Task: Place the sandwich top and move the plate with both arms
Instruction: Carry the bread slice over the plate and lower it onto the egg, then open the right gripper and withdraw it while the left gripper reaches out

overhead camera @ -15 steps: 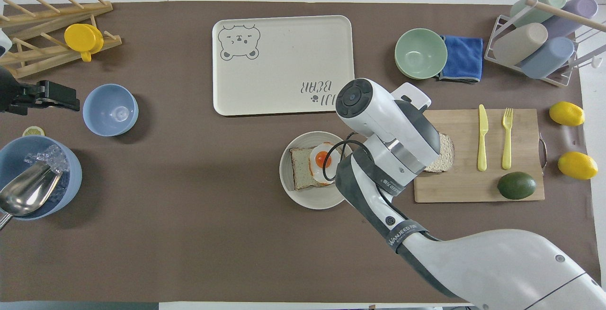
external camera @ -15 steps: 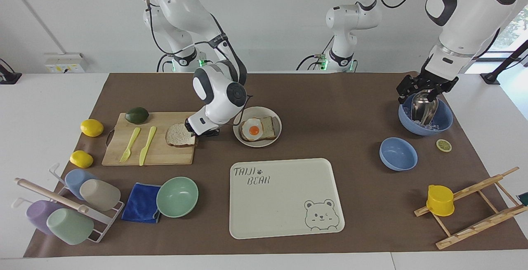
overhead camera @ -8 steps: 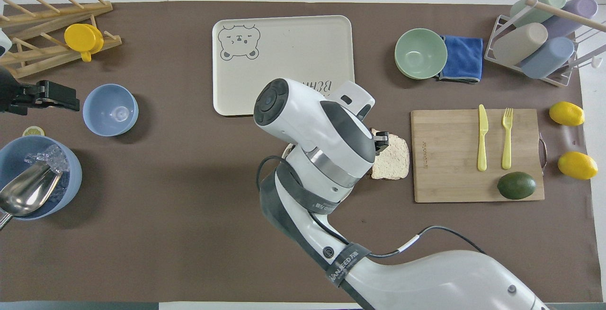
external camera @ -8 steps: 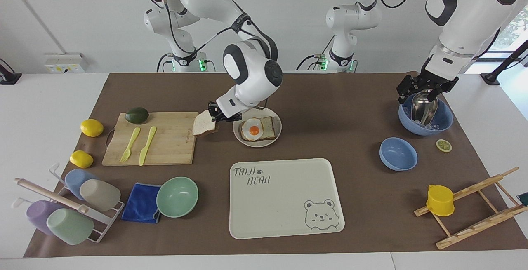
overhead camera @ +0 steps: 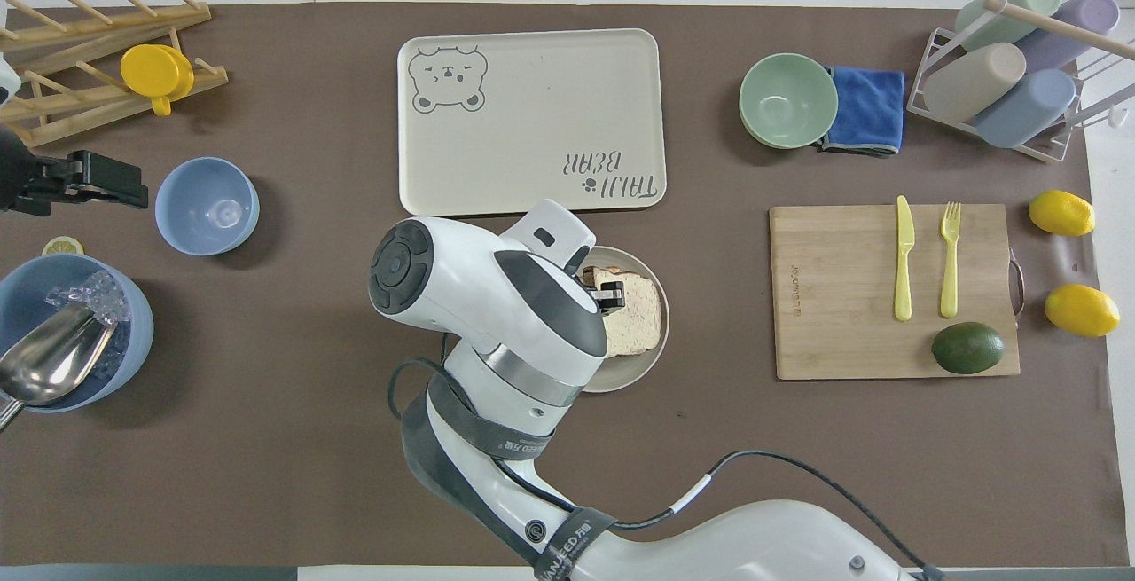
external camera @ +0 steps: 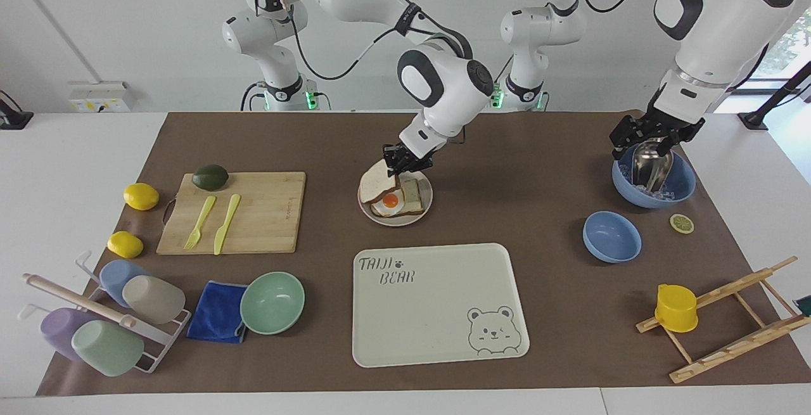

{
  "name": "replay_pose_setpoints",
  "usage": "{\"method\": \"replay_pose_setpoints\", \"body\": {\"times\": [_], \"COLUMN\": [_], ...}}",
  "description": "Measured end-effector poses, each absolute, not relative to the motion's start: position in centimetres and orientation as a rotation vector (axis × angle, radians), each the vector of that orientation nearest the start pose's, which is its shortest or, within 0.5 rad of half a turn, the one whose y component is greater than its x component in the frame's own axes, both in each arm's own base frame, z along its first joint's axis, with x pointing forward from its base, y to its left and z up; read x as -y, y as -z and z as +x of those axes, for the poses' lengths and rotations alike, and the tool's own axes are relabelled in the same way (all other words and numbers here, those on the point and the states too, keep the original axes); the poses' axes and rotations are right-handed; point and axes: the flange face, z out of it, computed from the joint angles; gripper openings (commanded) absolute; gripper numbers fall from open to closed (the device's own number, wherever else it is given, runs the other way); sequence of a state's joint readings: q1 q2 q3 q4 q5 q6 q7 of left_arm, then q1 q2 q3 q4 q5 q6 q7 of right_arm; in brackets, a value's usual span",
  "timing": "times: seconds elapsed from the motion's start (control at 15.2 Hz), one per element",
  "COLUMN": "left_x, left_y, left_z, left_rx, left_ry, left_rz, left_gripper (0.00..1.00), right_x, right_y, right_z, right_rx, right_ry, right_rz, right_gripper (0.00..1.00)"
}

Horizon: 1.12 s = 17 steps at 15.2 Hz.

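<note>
Going across the facing view from the right arm's end of the bench (external camera: 95, 149), the cutting board (external camera: 253, 212) carries only a fork, a knife and an avocado, with no bread on it. Next comes the plate (external camera: 426, 207), near the middle of the bench and nearer to the robots than the tray (external camera: 437, 313); on it lies a pale toast with a fried egg (external camera: 391, 200). The right hand (external camera: 402, 161) is over the plate's robot-side edge, its fingers pinched on one edge of the bread slice (external camera: 378, 183), which hangs tilted, its lower end down over the egg and toast; I cannot tell whether it already touches them. In the overhead view the bread slice (overhead camera: 634, 315) covers much of the plate (overhead camera: 661, 346) beside the right hand (overhead camera: 612, 295). At the left arm's end, the left hand (external camera: 652, 138) waits high up beside the big blue bowl (external camera: 681, 193), open, with a metal scoop (external camera: 647, 168) standing in the ice. By my reading the task is about a third done: the slice is lifted and brought to the plate but not yet released flat, and the two-armed move of the plate is not begun; the left hand must first move to the plate
</note>
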<state>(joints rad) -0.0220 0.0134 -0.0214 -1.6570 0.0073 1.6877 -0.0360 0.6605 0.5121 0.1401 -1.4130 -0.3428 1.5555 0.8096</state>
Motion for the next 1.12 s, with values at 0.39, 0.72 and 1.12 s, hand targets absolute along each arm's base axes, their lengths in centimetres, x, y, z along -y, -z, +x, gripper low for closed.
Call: {"method": "replay_pose_setpoints", "body": {"times": [0.39,0.72,1.12], "left_x": [2.4,2.4,2.4], "left_y": [-58.6,-58.6,-58.6], "left_z": [56.6,56.6,56.6], "left_rx": [-0.012,-0.012,-0.012], "left_ry": [0.028,0.029,0.028], "left_rz": [-3.135,-3.135,-3.135], "left_gripper": [1.00,1.00,1.00], "right_x": [-44.6,-44.3,-44.5], "right_y": [-36.2,-34.3,-34.1], "right_z": [50.2,49.9,49.7], "right_rx": [-0.009,-0.050,-0.115], "right_ry": [-0.046,-0.044,0.000], "right_rz": [-3.474,-3.452,-3.418], "right_gripper": [0.00,0.00,1.00]}}
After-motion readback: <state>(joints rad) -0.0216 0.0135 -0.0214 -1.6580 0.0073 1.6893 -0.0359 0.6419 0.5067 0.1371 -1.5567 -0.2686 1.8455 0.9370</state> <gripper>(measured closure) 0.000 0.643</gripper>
